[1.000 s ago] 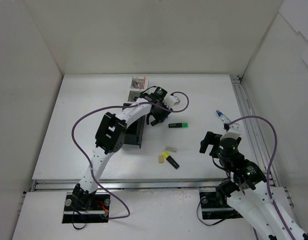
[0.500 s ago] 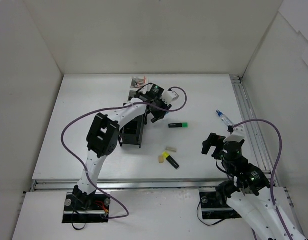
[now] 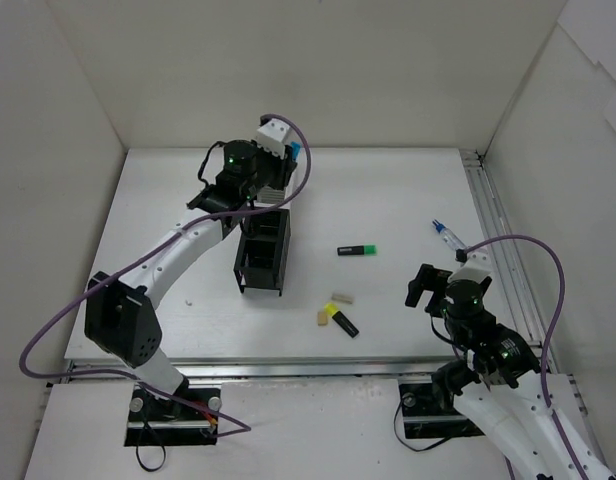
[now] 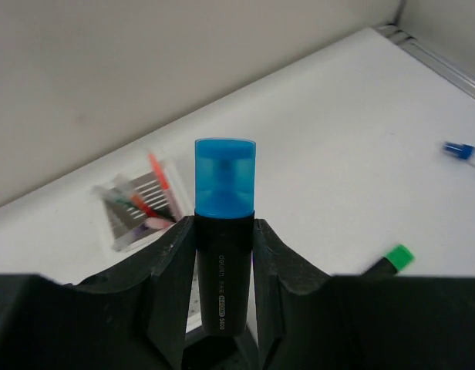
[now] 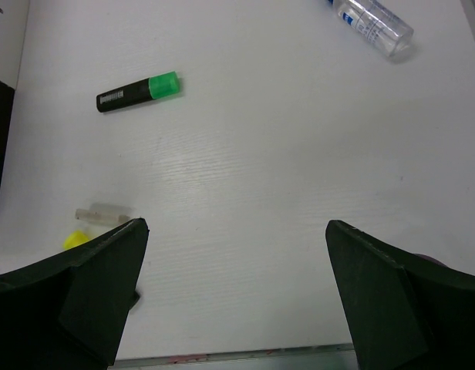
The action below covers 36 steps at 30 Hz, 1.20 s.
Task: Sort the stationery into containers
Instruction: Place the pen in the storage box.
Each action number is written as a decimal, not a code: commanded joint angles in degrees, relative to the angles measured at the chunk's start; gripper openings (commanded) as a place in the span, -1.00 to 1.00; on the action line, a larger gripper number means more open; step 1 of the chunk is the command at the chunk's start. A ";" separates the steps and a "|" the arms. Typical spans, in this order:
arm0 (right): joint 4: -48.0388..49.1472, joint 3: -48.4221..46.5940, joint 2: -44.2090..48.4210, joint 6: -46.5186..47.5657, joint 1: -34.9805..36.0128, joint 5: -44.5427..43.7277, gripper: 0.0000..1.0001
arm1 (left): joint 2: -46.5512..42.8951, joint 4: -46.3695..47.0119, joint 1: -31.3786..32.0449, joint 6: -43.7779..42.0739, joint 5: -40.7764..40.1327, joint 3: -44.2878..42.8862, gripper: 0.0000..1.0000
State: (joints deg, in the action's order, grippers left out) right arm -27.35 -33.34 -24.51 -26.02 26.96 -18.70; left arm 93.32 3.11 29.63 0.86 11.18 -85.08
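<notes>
Right gripper [image 5: 236, 231] hovers over the bench [image 3: 408, 190] by the near right corner, fingers wide apart, nothing between them. Near edge, about the middle: yellow-capped highlighter [image 3: 341, 320], short black barrel, with two small beige eraser blocks [image 3: 323, 317] just beside it, one touching or almost touching the cap, can't tell which. Farther in, mid-bench: green-capped highlighter [image 3: 357, 250] lying flat, alone. Left of it, two black boxes [image 3: 238, 270], open-frame, square, in a row running toward the far edge; insides dark, contents can't be made out. White boxes [image 4: 123, 231] carry the row on toward the far edge, mostly hidden in the top view by the left arm; wrist view shows one holding thin red and black pens [image 4: 159, 181], count unclear. Left gripper [image 4: 224, 239] is raised over the far end of the row, fingers clamped on the blue-capped highlighter [image 4: 225, 193], cap sticking out past them. Right edge: clear tube [image 3: 446, 233] with blue tip, type unclear.
</notes>
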 commanded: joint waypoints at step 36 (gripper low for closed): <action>6.43 -4.71 -16.00 -1.66 -0.59 -8.64 0.96 | 7.32 39.69 -10.47 18.73 -5.91 18.19 -0.09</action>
State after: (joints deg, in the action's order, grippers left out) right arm -24.27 -35.09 -38.57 -26.20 26.92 -24.71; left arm 104.25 36.58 18.76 19.14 5.89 -66.61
